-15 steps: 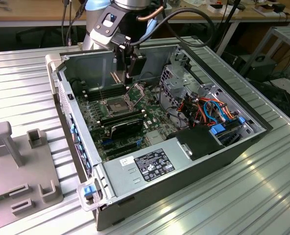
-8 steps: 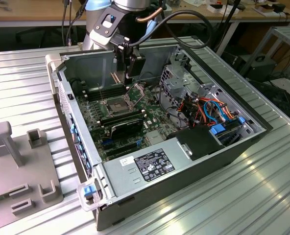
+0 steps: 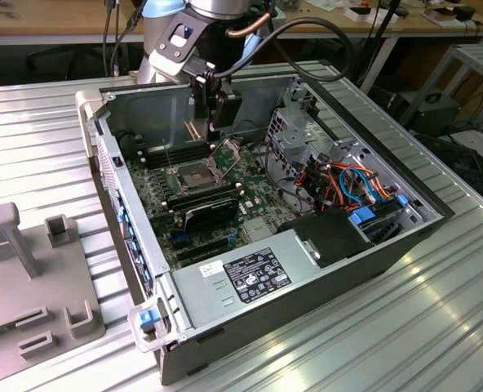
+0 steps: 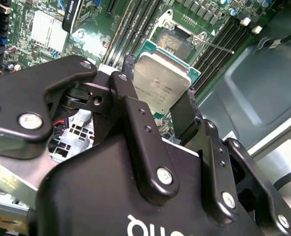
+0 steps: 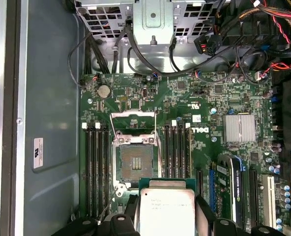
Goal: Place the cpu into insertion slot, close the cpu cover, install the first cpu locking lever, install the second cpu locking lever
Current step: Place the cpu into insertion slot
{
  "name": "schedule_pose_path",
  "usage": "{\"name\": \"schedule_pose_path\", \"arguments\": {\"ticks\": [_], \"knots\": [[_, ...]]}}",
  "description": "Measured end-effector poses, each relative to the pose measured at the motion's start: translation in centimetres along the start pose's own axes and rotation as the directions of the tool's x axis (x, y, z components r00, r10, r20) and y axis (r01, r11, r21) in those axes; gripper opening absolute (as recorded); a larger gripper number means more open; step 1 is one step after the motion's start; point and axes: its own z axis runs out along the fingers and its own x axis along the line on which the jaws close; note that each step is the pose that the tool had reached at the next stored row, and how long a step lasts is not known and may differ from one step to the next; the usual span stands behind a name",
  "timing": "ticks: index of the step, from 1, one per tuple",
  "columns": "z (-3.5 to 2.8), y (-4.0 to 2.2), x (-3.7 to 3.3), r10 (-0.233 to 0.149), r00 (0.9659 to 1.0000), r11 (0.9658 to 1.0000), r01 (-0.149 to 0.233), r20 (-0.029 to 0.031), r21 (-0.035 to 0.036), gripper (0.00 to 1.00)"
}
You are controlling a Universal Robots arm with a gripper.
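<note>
Plainly, you were working inside the open computer case (image 3: 307, 327), over the green motherboard (image 5: 204, 98) lying flat on its floor. Your gripper (image 4: 158, 86) hung above the board, toward the case's rear wall in the exterior view. Its black fingers (image 4: 135, 113) were pinching the cpu (image 5: 166, 206) by two opposite edges, metal top facing the wrist cameras.

The cpu cover (image 5: 133, 114) stood swung up on its hinge, so the insertion slot (image 5: 135, 164) lay bare between the two banks of memory slots (image 5: 177, 150). In the first wrist view the chip sat clear of the board, just beside the slot's edge opposite the hinge and not yet over the contacts. A thin locking lever (image 4: 217, 45) stuck out unlatched near a corner of the socket.

The step in hand looked to be the placing. Doing it well meant:
- keeping the chip level;
- squaring its edges to the silver frame before any descent;
- coming straight down rather than sliding across the fine contacts;
- keeping the fingers clear of the raised cover and the lever;
- never forcing a tilted seat.
</note>
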Motion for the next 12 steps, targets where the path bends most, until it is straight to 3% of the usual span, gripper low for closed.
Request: {"name": "schedule_pose_path", "arguments": {"ticks": [5, 12], "knots": [[0.54, 0.36, 0.70, 0.018, 0.9998, 0.9998, -0.018, 0.0005, 0.0008, 0.55], [1.24, 0.79, 1.16, 0.041, 0.9992, 0.9992, -0.041, 0.0016, 0.0018, 0.55]]}}
